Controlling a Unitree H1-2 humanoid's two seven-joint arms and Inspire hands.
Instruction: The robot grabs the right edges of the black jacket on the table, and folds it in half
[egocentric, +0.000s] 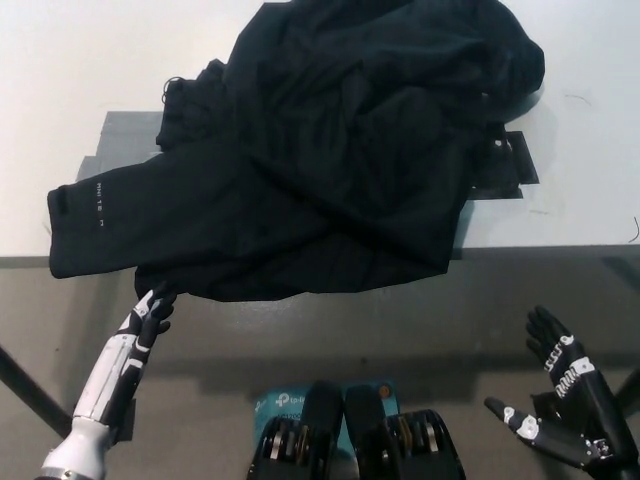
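The left robot hand (152, 312) sits just under the jacket's (330, 150) front hem; whether it grips cloth is unclear. The jacket lies bunched on the tabletop (60, 60), apparently doubled over already. The right robot hand (562, 402) hangs spread, holding nothing, well below.

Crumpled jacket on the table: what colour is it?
Black, with small pale lettering on the sleeve; the crumpled fabric jacket shows in the head view.
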